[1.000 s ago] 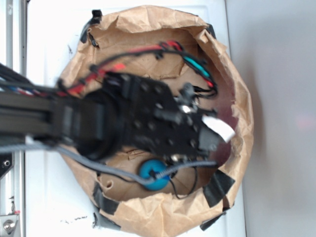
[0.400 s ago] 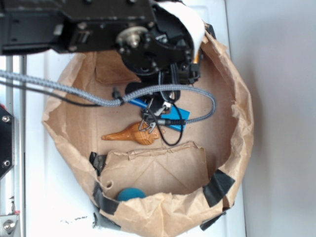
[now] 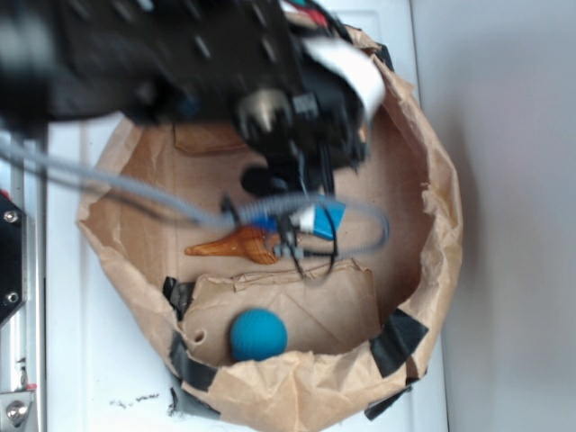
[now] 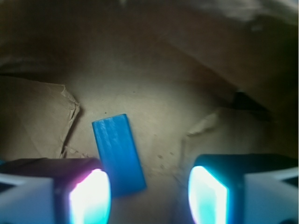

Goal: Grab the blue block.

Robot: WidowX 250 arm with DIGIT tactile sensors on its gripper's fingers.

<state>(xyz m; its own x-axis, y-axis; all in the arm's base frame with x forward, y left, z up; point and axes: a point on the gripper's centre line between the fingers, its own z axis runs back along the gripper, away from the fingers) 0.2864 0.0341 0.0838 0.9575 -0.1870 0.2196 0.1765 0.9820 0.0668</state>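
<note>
Exterior view: a paper-lined basket [image 3: 432, 180] occupies the centre of the table [image 3: 504, 225]. The robot arm [image 3: 162, 63] enters from 10 o'clock and overhangs the basket's upper half. On the basket floor, near centre, the blue block [image 3: 326, 219] lies partly hidden beneath the arm's cables; the shell [image 3: 236, 245] lies just beside it toward 9 o'clock. The ball [image 3: 258, 334] rests at 6 o'clock, near the rim, on a folded paper flap [image 3: 315, 301].

Wrist view: the blue block [image 4: 118, 154] lies flat on the floor, its long axis running from 11 to 5 o'clock. The gripper [image 4: 149, 196] stands at 6 o'clock, fingers spread, the left fingertip [image 4: 91, 198] just beside the block's near end.
</note>
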